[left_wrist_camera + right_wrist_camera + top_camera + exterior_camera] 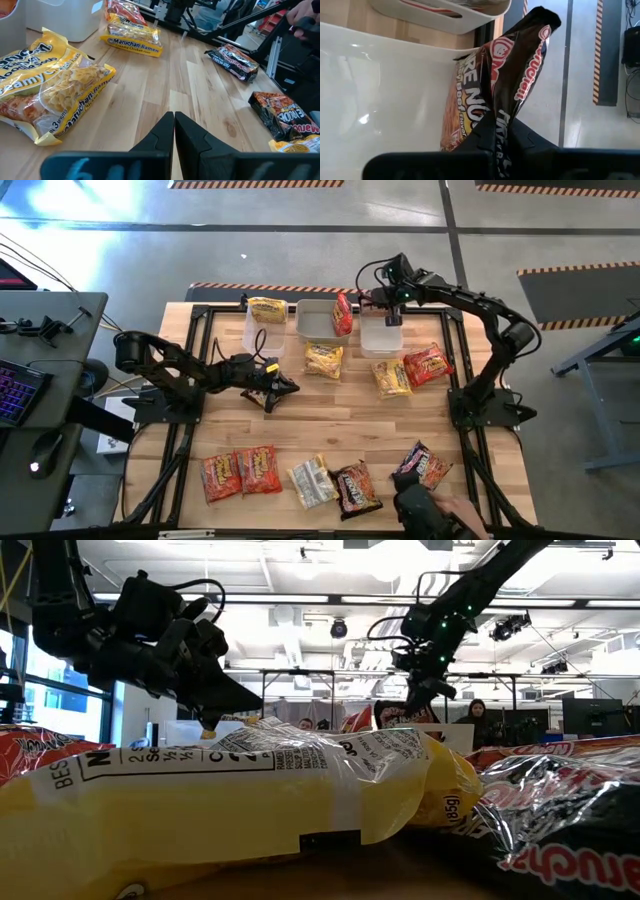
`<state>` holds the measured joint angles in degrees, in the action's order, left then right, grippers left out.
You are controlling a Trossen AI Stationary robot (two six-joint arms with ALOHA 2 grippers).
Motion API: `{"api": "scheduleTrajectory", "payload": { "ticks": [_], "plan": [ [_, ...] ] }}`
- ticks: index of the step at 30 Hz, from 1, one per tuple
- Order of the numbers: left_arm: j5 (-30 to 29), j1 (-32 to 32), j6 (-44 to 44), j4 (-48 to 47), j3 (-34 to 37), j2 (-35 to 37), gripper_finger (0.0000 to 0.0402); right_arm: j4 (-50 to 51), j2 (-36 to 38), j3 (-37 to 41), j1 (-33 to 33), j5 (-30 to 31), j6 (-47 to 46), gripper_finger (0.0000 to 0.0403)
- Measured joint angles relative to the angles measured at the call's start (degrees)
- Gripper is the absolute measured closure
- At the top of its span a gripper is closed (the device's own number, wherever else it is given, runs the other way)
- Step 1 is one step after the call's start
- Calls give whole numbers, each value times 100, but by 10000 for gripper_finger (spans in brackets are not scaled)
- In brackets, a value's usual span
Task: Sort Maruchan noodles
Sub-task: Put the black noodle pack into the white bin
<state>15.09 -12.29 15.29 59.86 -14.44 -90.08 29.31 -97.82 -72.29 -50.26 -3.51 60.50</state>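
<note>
Dark packet [507, 85] pinched in right gripper [496, 131], long axis upright, hanging over right-hand tub [385, 90] (far table edge). Left gripper [174, 120] clenched empty, mid-table.

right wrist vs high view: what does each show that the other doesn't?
Right wrist only: the right pincer is shut on a dark brown packet, its print readable, hanging over the white inside of a clear tub.

High only: the left pincer, shut and empty at mid-table; packets in a row along the near edge; a person's hand.

Both: the right arm's tub and the neighbouring tub.
</note>
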Motion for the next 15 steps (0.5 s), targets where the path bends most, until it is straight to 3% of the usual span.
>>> {"api": "scheduleTrajectory", "payload": {
  "ticks": [15],
  "plan": [
    [0, 2, -4, 0, 0, 0, 394, 178, -94, 0, 61, 489, -648, 402]
  ]
}}
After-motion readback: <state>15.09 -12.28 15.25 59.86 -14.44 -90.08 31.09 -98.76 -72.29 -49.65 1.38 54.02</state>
